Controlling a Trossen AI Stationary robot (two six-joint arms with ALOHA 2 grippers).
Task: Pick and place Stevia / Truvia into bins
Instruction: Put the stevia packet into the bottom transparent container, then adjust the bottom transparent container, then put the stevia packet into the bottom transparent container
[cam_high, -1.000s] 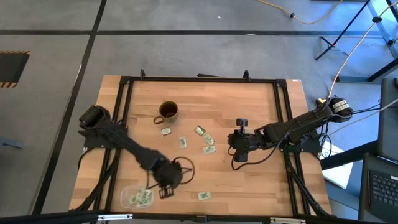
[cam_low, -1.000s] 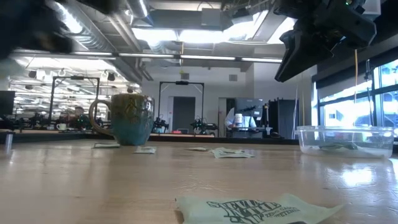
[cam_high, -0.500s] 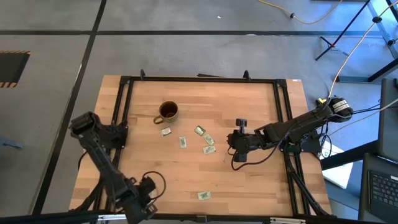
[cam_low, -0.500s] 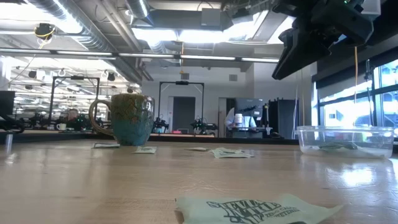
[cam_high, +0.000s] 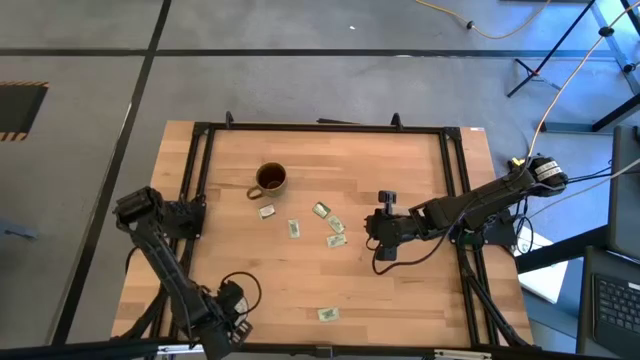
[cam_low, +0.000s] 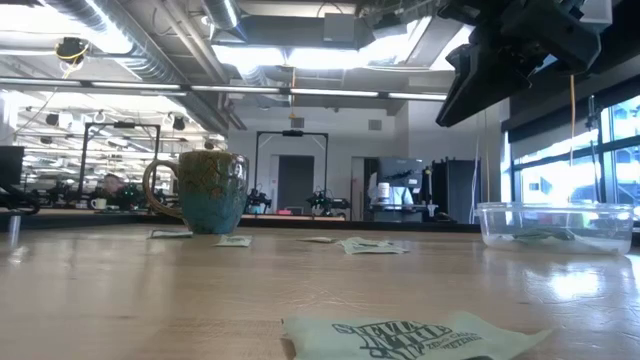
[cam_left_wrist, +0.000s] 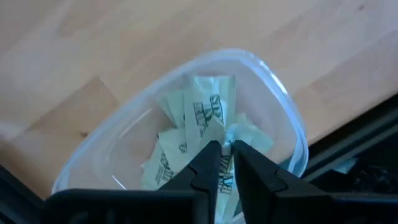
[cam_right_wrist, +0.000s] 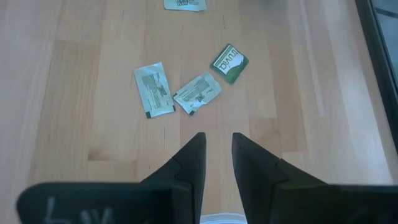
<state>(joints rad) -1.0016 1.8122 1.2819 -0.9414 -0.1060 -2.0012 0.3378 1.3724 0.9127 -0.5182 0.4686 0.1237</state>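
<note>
Several green-and-white sachets (cam_high: 336, 240) lie flat on the table between the mug and my right gripper, and one more (cam_high: 327, 314) lies by the near edge. My left gripper (cam_left_wrist: 226, 149) hovers shut over the bin (cam_left_wrist: 283, 106) at the near-left corner. That bin holds several sachets (cam_left_wrist: 199, 112), and a sachet shows between the fingers. My right gripper (cam_right_wrist: 217, 140) is open and hangs above the table just right of three sachets (cam_right_wrist: 197, 93). A second clear bin (cam_low: 555, 225) stands below it and holds a few sachets.
A brown mug (cam_high: 270, 180) stands upright on the far-left part of the table, with a sachet (cam_high: 266, 211) just in front of it. A black frame (cam_high: 452, 170) runs around the tabletop. A dark cable (cam_high: 400, 258) loops beside my right gripper.
My left arm has swung toward the table's near-left corner. Its gripper has gone from just right of the bin to right over it, and has barely moved in the last half second.
</note>
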